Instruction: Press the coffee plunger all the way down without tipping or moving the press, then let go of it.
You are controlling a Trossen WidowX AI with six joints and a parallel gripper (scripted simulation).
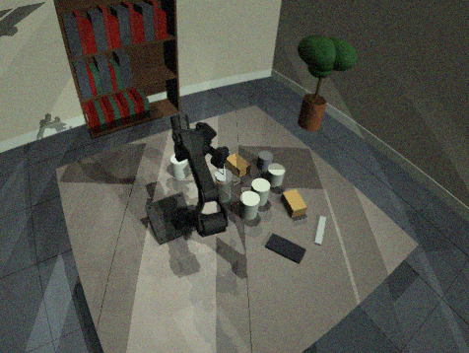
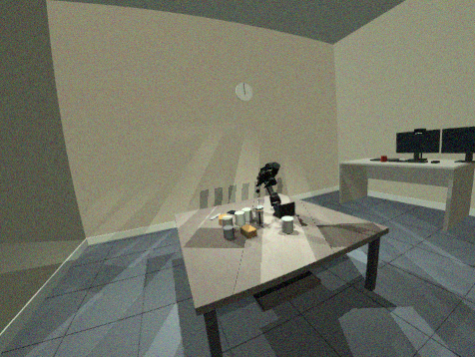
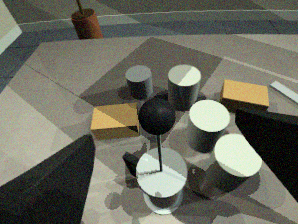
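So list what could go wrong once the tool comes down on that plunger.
1. The open tool hangs above the knob; an off-centre push on the thin rod may tip the press.
2. Two pale cylinders crowd the press; a finger might clip them.

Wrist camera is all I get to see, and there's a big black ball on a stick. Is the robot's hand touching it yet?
Observer: No. In the top view the gripper hangs open above the plunger knob, with nothing between its fingers.
Operator: Is there stuff behind the robot I can't see?
Observer: Yes. One more white cylinder stands alone on the other side of the arm from the group you see.
Operator: What's all this sitting on?
Observer: A square table on dark legs, shown in the exterior view, with the coffee press among the cylinders near its far side.
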